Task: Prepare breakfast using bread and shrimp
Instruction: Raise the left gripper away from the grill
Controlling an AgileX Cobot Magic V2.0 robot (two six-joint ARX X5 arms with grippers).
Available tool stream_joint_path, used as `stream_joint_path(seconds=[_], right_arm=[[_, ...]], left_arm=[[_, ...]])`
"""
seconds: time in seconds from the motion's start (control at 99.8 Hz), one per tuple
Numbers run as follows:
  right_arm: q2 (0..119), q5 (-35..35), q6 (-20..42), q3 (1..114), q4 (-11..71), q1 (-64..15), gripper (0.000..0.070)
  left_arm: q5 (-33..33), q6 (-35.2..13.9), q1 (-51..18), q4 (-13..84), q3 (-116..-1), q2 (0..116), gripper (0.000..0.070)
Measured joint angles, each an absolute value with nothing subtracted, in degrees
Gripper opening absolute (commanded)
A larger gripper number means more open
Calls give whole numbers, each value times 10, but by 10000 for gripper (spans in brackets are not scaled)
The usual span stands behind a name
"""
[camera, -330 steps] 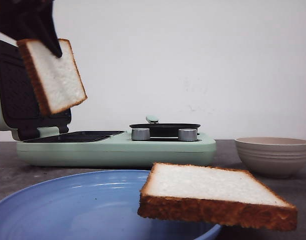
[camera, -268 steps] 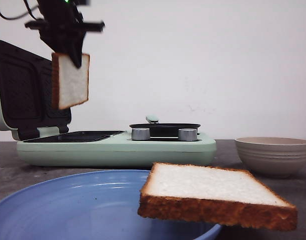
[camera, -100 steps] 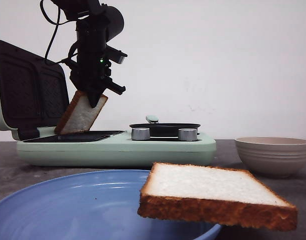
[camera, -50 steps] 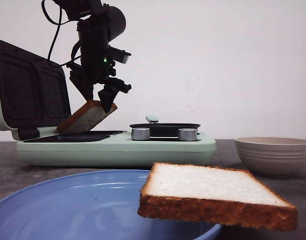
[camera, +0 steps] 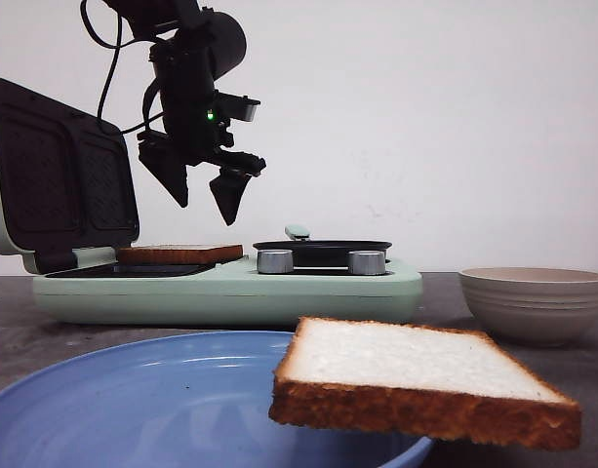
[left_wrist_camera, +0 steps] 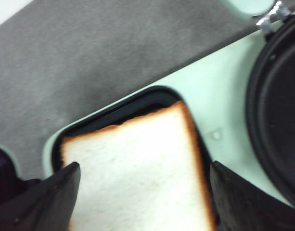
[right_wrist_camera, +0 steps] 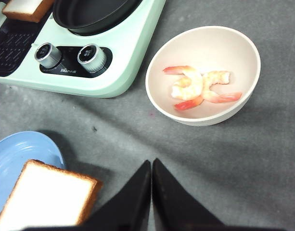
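One slice of bread lies flat on the dark grill plate of the mint-green sandwich maker. My left gripper hangs open just above it, holding nothing. In the left wrist view the black fingertips stand either side of that bread slice, with the left gripper clear of it. The second slice rests on the rim of the blue plate. Orange-and-white shrimp lie in the beige bowl. My right gripper is shut and empty above the grey table, between the plate's slice and the bowl.
The sandwich maker's lid stands open at the left. A black round pan and two metal knobs take up its right half. The bowl stands to the right of the appliance, the blue plate in front of it.
The left gripper carried the slice down to the grill plate, opened, and let it drop flat. It has risen a little. The other slice and the bowl stayed put.
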State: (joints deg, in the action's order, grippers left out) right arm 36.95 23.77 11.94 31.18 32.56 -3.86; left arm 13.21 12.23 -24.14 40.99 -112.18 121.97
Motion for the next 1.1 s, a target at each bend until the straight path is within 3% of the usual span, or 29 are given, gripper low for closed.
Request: stream_joint_path(seconds=[0.26, 0.381, 0.471, 0.551, 0.591, 0.781, 1.102], right_arm=[[369, 237, 118, 312, 326, -39, 0], [369, 237, 118, 312, 326, -39, 0], [369, 237, 118, 312, 326, -39, 0], [369, 238, 118, 312, 326, -39, 0], [369, 237, 118, 312, 326, -39, 0], [369, 237, 118, 312, 326, -39, 0], [369, 238, 118, 312, 326, -39, 0]], left_arm=[[78, 99, -241, 467, -1212, 1227, 485], [24, 74, -237, 501, -1293, 1227, 450], [-38, 48, -230, 518, -1352, 1227, 290], [-85, 34, -221, 544, -1398, 1227, 73], [-99, 31, -218, 557, -1417, 1227, 0], [-137, 21, -210, 578, -1456, 1209, 0], [-145, 22, -208, 578, -1459, 1097, 0]])
